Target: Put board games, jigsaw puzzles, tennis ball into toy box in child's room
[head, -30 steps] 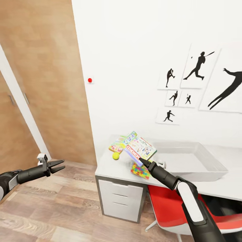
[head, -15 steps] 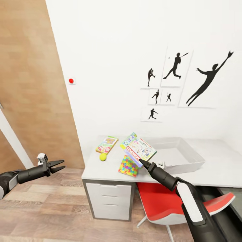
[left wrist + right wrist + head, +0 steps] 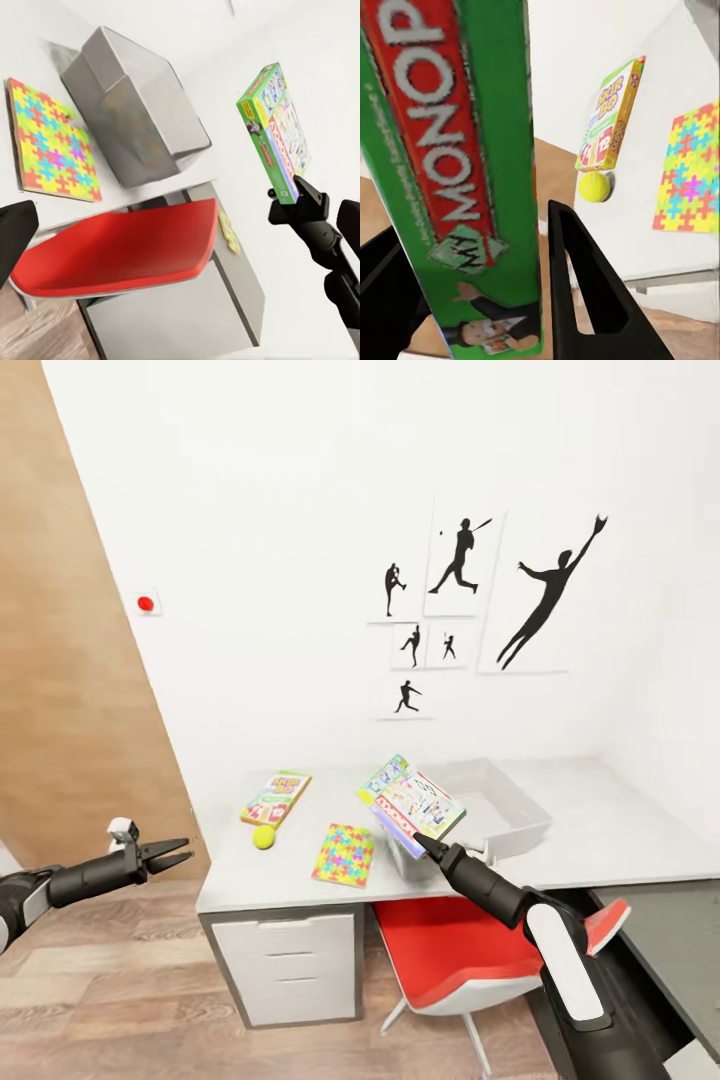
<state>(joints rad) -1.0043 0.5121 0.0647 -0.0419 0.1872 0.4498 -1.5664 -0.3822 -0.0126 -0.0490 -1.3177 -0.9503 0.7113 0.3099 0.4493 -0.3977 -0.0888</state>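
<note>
Above table (image 3: 300, 860), right gripper (image 3: 418, 842) holds board game (image 3: 418, 806) tilted.

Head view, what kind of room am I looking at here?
Most likely a child's bedroom or playroom: black sports-silhouette pictures hang on the white wall, and a pale grey desk carries a multicoloured jigsaw puzzle square, a small yellow-green tennis ball and a green-yellow-red game box.
</note>
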